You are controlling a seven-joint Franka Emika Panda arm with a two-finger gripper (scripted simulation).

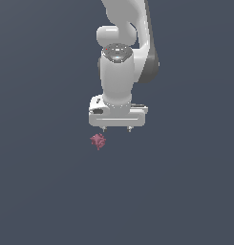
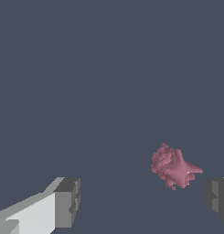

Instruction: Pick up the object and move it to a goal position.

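We observe the white arm (image 1: 119, 62) descending from the exterior view's upper edge, its gripper (image 1: 117, 129) hanging over a uniform dark slate surface (image 1: 47, 191). In that view the fingertips show only as two short nubs under the white gripper body, spread apart. The object (image 1: 98, 141), a small pinkish-red spiky lump, sits below the gripper and toward the exterior view's left of it, apart from both nubs.

The wrist view supplies what the exterior one lacks: the grey finger pads (image 2: 67, 203) stand wide apart, released and holding nothing, and the object (image 2: 173, 167) shows its knobbly mass and one pointed spur. It lies close to one pad without touching it, and not squarely between the two.

Open surface surrounds the object on every side in both views. One pad is cut off at the wrist frame's edge. We cannot judge the gripper's height above the surface.
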